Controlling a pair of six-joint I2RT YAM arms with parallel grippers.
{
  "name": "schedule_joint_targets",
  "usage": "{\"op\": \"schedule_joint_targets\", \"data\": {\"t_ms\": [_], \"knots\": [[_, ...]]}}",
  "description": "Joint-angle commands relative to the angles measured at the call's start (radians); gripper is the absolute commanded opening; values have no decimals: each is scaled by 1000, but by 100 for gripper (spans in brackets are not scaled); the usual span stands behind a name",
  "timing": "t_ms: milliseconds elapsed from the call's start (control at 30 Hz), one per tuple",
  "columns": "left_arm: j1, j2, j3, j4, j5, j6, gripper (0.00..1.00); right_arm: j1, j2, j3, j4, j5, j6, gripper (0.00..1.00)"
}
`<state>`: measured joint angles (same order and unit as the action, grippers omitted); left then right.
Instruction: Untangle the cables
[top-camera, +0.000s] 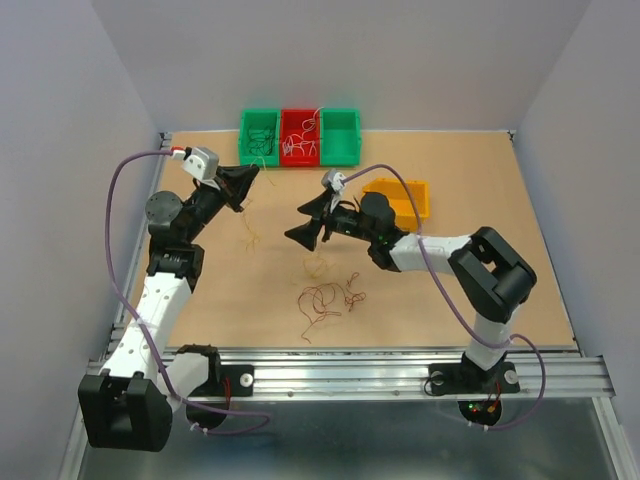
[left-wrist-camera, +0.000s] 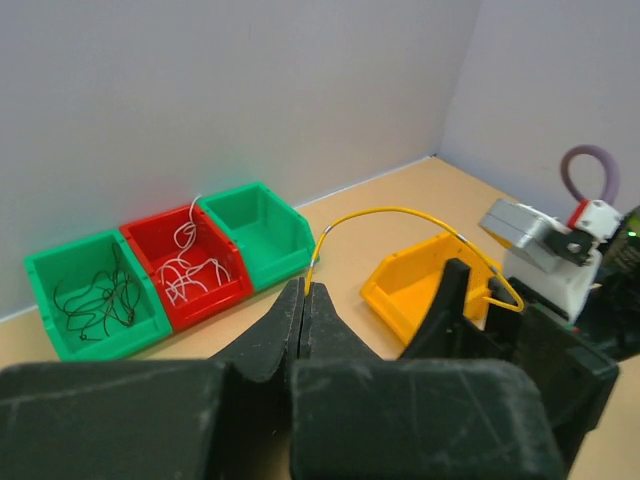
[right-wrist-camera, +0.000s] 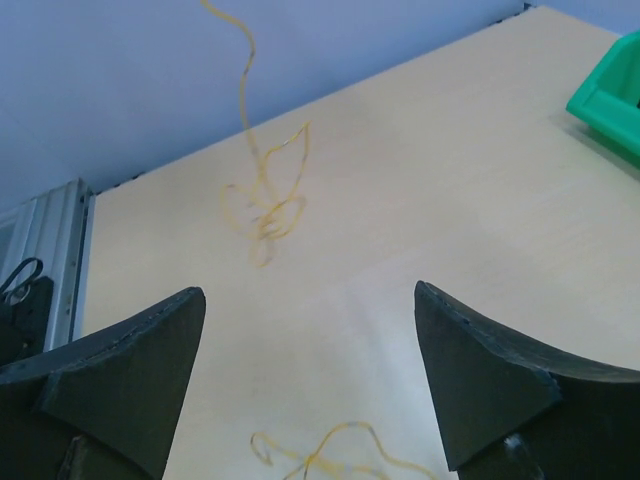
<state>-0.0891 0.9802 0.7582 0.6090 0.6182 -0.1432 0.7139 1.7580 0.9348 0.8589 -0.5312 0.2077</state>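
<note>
My left gripper (top-camera: 250, 180) is raised over the back left of the table, shut on a thin yellow cable (left-wrist-camera: 400, 210). That cable arcs out from the pinched jaw tips and dangles in curls (top-camera: 250, 232) towards the table. My right gripper (top-camera: 293, 222) hangs open to its right with nothing between its fingers. In the right wrist view the hanging yellow cable (right-wrist-camera: 262, 205) is ahead of the open jaws, apart from them. A second yellow cable (top-camera: 316, 268) lies loose on the table. Nearer the front lies a tangle of red and dark brown cables (top-camera: 325, 298).
Three bins stand in a row at the back: a green bin (top-camera: 260, 137) with dark wires, a red bin (top-camera: 300, 137) with white wires, and another green bin (top-camera: 340, 135). A yellow bin (top-camera: 400, 200) sits behind the right arm. A metal rail runs along the near edge.
</note>
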Motion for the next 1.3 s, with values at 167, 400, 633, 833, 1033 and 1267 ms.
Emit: {"op": "schedule_joint_targets", "data": {"t_ms": [167, 400, 633, 833, 1033, 1267], "knots": [[-27, -17, -16, 64, 37, 7, 0, 59, 270, 291, 198, -9, 36, 95], [-32, -21, -19, 67, 43, 5, 0, 79, 350, 377, 207, -43, 91, 68], [-34, -55, -28, 69, 35, 8, 0, 85, 347, 358, 189, -7, 87, 85], [-32, -66, -31, 69, 38, 8, 0, 96, 360, 383, 126, 30, 53, 57], [-34, -60, -34, 72, 20, 19, 0, 96, 334, 363, 127, 39, 70, 0], [-34, 75, -16, 74, -2, 39, 0, 91, 163, 193, 127, 197, 65, 1]]}}
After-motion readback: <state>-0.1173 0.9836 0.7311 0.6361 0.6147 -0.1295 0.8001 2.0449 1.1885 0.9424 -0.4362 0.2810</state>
